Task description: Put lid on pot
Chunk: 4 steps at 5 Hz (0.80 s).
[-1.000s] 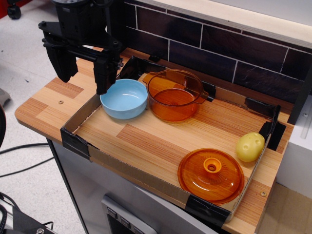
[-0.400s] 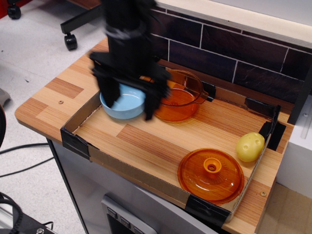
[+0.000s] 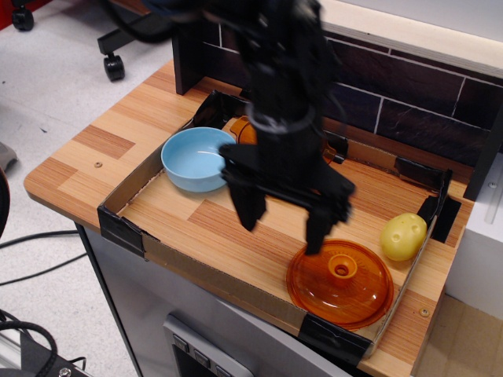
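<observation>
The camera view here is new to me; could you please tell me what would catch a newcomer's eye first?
The black gripper, blurred and with its jaws spread open, dominates the middle of the cardboard-walled tray, close to the amber lid at the near right corner. Beside the lid lies a yellow potato-like toy. At the back left sits a light blue bowl, with the amber pot mostly hidden behind the arm.

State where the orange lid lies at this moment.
The lid lies flat in the tray's near right corner, knob up, beside the yellow potato toy, with the open gripper just above-left.
</observation>
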### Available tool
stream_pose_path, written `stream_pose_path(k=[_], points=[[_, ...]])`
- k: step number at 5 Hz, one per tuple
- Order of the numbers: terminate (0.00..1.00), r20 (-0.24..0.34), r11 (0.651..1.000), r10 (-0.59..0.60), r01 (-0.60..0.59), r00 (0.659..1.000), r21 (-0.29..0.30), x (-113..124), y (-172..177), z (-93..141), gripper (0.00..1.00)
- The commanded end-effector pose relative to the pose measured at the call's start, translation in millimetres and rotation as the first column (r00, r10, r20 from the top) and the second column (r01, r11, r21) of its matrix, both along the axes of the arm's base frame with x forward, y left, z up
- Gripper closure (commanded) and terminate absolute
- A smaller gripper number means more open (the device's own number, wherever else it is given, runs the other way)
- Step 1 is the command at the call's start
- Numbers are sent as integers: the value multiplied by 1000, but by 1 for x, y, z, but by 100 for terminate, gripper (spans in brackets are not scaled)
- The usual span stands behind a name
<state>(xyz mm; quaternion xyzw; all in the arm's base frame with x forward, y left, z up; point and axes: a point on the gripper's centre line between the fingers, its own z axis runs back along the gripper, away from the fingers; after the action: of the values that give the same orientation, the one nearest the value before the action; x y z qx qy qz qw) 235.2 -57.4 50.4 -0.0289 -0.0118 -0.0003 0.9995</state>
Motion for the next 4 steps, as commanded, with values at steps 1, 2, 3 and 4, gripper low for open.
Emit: stream_pose_path(k=[1, 2, 3, 4], points=[[0, 54, 999, 37, -37, 998, 9, 22, -25, -12, 0], [0, 63, 999, 27, -28, 998, 23, 21, -29, -17, 0], [0, 63, 1000, 25, -26, 998, 11, 19, -32, -16, 0], [0, 61, 1000, 27, -28, 998, 13, 19, -37, -18, 0]])
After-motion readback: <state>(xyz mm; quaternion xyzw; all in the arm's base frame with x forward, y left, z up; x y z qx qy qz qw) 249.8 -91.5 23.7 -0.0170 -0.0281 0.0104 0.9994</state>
